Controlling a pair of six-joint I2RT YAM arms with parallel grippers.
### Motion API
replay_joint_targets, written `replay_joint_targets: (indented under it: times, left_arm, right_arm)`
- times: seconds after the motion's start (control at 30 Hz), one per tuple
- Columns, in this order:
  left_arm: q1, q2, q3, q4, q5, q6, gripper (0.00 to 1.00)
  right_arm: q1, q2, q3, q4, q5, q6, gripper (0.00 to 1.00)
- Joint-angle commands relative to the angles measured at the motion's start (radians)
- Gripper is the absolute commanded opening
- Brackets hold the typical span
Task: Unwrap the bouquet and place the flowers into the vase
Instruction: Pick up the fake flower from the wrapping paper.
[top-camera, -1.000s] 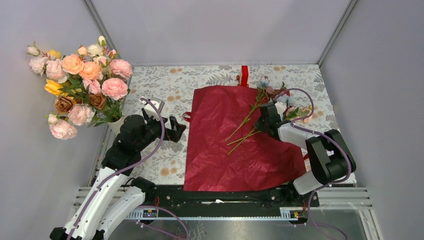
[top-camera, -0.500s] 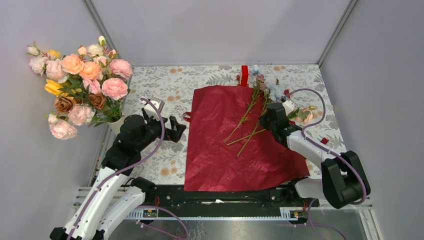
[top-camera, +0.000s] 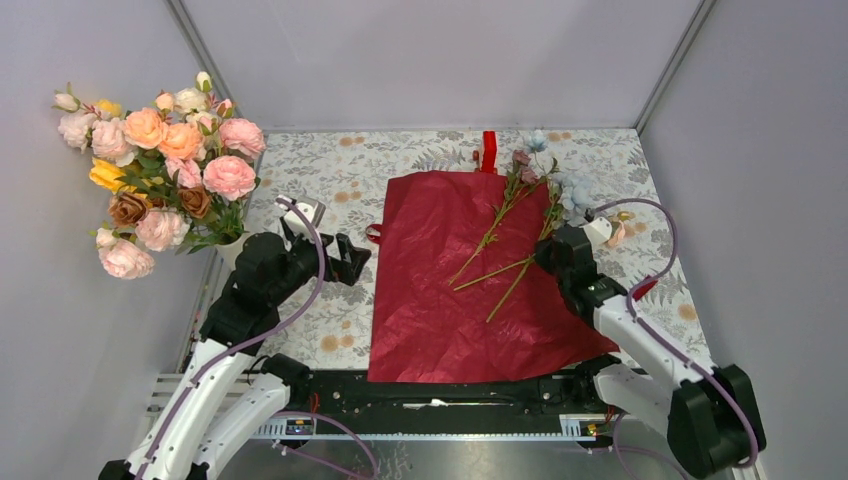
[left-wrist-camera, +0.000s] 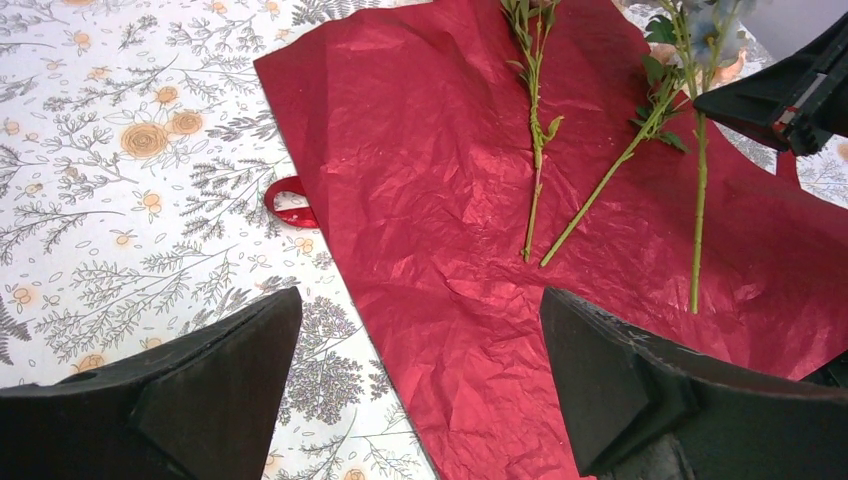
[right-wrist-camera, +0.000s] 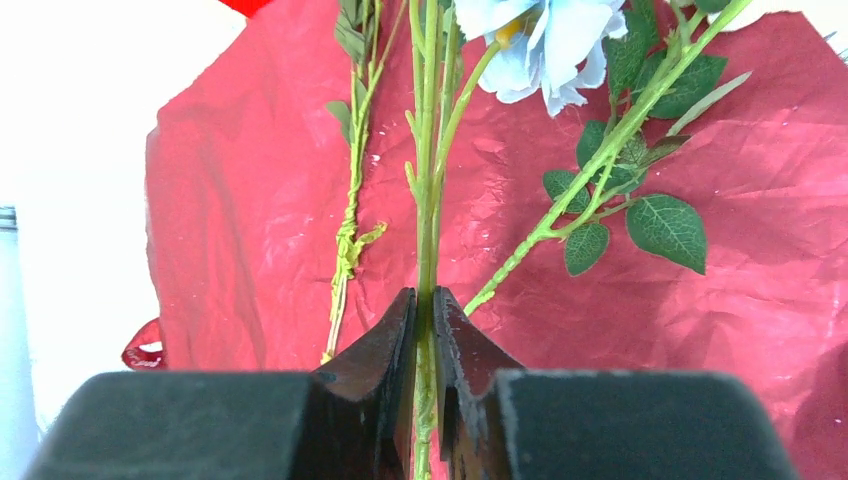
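The flowers (top-camera: 489, 232) are lying loose on the spread-open dark red wrapping paper (top-camera: 440, 310), right of the middle of the table (top-camera: 330, 180). Since a second ago, the held stem (right-wrist-camera: 428, 200) has been drawn nearer and rightward, away from the other two. Its long axis is running diagonally, cut end pointing near-left and pale blue bloom (right-wrist-camera: 545, 40) pointing far-right. The right pincer (right-wrist-camera: 425, 300) is clenching this stem partway along; the left pincer (left-wrist-camera: 420, 300) is hovering released, spread wide, just beside the paper's left edge
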Motion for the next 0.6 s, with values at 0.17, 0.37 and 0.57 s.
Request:
replay_joint_targets:
  times: [0.17,0.37,0.57]
  left_arm:
    - [-0.002,0.061,0.049,0.134,0.198,-0.100,0.98]
    - [-0.062,0.107,0.024,0.346,0.280,-0.315,0.98]
    - [-0.168,0.168,0.002,0.538,0.274,-0.444,0.98]
  right_arm:
    - [-0.004,-0.240,-0.020,-0.027,-0.064,-0.147,0.00]
    - [-0.004,-0.275,0.005,0.006,-0.264,-0.225,0.00]
    - [0.030,-0.268,-0.043,0.211,-0.457,-0.194,0.00]
